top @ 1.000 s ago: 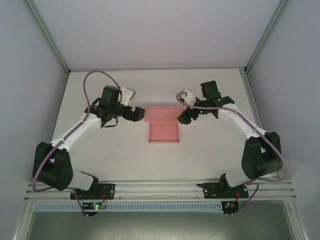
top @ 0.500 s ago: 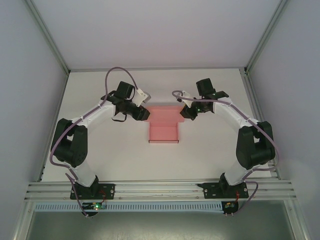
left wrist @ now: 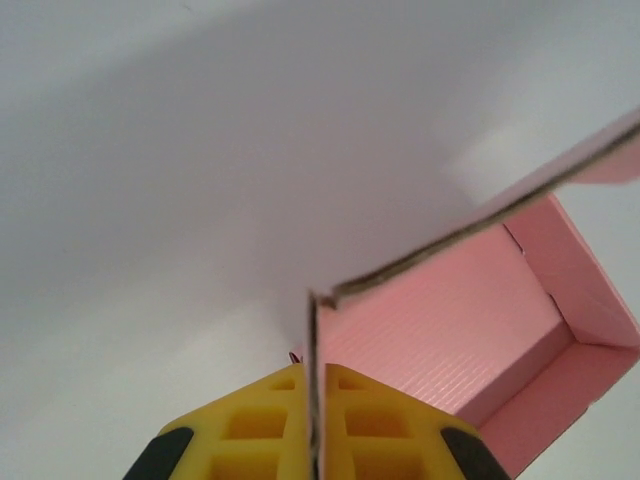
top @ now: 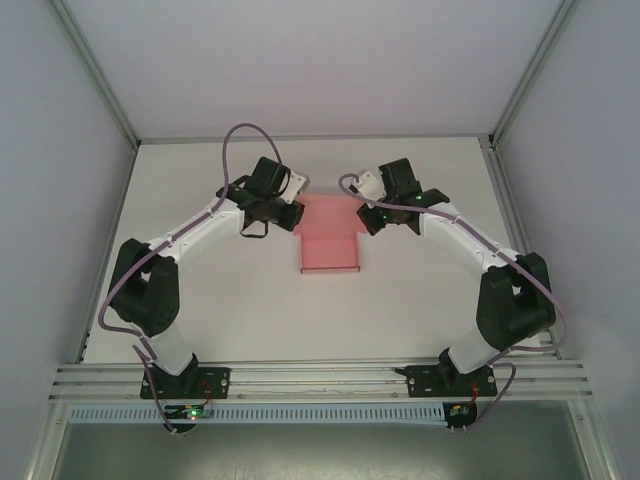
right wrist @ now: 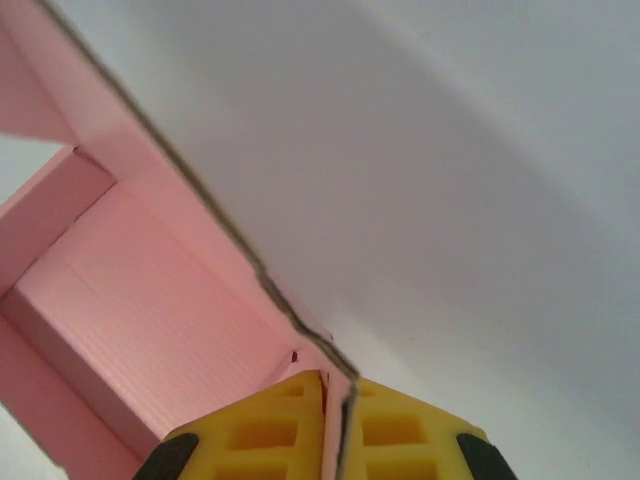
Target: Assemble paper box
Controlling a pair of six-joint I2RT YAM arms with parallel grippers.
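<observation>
In the top view the paper box point(top: 328, 252) lies on the white table point(top: 250, 315) at mid-depth, midway between the two arms; it is pale pink, its near part a shallow tray with low walls, its far part a wider band that spreads to both sides; the left gripper point(top: 294, 216) touches the left end of that band and the right gripper point(top: 362, 220) touches the right end, the arms bending in from their bases at the near rail; a purple cable point(top: 232, 140) loops above the left wrist; at this distance I cannot tell how the jaws stand.

In the left wrist view the left gripper point(left wrist: 312, 430) has a thin card flap of the paper box point(left wrist: 450, 340) standing on edge between its yellow pads point(left wrist: 250, 432); the pads sit tight against both faces of the flap, so the jaws pinch it; to the right the ribbed pink floor and low walls of the tray are in sight, with the table behind.

In the right wrist view the right gripper point(right wrist: 335, 432) likewise pinches a flap of the paper box point(right wrist: 150, 320) between its yellow pads point(right wrist: 405, 432); the flap's raw edge runs up and to the left, the pink tray interior lies on the left, and pale table on the right.
</observation>
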